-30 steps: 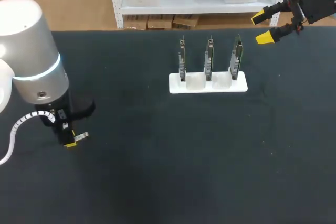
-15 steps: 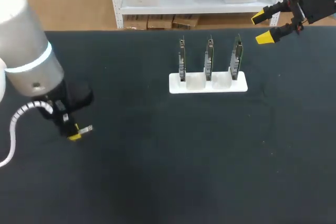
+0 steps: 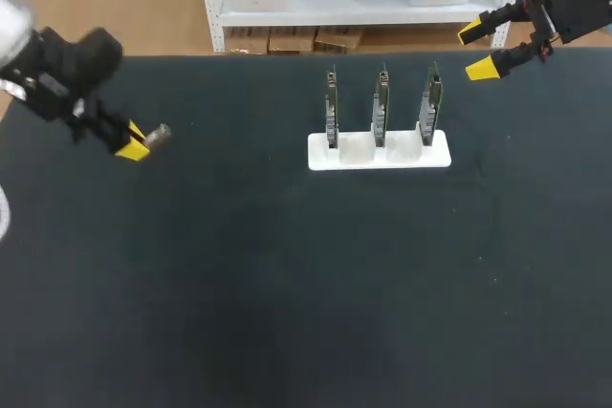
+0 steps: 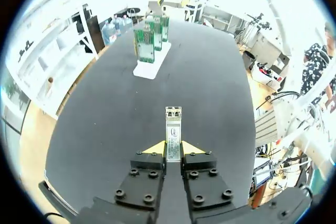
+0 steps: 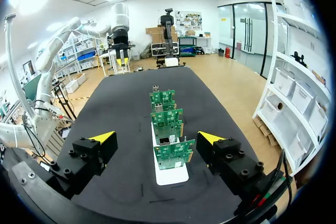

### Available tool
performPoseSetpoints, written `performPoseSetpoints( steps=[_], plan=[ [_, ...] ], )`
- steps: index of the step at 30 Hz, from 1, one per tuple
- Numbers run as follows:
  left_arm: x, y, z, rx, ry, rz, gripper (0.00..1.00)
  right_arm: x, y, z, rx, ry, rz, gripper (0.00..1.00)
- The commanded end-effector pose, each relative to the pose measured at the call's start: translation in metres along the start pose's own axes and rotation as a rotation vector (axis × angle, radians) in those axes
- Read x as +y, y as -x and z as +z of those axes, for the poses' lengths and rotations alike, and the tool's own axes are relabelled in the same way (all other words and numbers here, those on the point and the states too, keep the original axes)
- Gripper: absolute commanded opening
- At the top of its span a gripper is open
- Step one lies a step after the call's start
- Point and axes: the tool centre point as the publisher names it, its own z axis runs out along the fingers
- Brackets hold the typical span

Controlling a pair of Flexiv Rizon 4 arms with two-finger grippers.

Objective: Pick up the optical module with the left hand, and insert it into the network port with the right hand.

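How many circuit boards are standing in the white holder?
3 boards upright in the holder: one at its left end, one middle, one right end. None seems hidden.

White stand (image 3: 379, 161), low and oblong, three green circuit boards (image 3: 381, 107) upright in the stand in a spaced row, black table (image 3: 287, 284) under the stand, more tabletop in front of the stand than behind it

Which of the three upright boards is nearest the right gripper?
The right board, at the end of the holder closest to the open right gripper; the middle board and left board stand farther from it.
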Motion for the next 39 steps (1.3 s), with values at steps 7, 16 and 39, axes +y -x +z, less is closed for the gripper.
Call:
performPoseSetpoints(
  steps=[7, 16, 39],
  plan=[
    [-0.008, -0.009, -0.005, -0.197, 0.017, 0.018, 0.0, 0.001, 0.0, 0.0, 0.0, -0.003, -0.001, 1.0],
    [0.001, 0.041, 0.011, -0.429, -0.105, 0.023, 0.0, 0.001, 0.0, 0.0, 0.0, -0.003, -0.001, 1.0],
    [-0.011, 0.172, 0.003, -0.65, -0.225, 0.283, 0.0, 0.001, 0.0, 0.0, 0.0, -0.003, -0.001, 1.0]
  ],
)
